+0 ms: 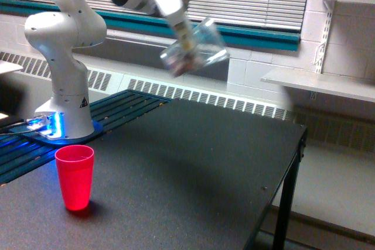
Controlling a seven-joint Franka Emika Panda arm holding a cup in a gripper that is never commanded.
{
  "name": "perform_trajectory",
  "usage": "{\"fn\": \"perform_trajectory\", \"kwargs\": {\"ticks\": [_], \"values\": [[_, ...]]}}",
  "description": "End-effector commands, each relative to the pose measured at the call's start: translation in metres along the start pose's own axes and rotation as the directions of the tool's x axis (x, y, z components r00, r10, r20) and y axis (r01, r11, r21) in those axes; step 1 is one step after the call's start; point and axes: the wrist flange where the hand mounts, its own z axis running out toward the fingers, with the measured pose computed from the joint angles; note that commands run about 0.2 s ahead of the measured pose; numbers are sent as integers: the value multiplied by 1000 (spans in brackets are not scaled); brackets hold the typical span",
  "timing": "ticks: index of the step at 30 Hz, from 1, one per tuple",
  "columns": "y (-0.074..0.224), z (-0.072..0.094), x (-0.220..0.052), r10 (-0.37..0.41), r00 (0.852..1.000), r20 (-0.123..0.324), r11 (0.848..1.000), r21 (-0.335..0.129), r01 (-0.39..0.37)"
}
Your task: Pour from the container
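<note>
The container [196, 51], a clear plastic cup with small pinkish-brown bits at its lower end, hangs tilted in the air well above the black table [193, 168], blurred by motion. My gripper [186, 40] is shut on it, with the white wrist up and to the left. A red cup [75, 176] stands upright on the table near the front, at the exterior view's left, far below and left of the container.
The arm's white base [64, 86] stands on a blue-lit plate behind the red cup. The table's right edge [296, 162] drops off to the floor. A white wall shelf [319, 83] sits at the right. Blinds and a radiator line the back wall.
</note>
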Motion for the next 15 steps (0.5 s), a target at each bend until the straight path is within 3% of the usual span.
{"fn": "perform_trajectory", "kwargs": {"ticks": [1,7,15], "values": [[52,21,-42,-16,998,55,998,-63,20],[87,39,-91,-8,991,132,995,-102,22],[124,46,-107,21,989,144,990,-141,0]]}}
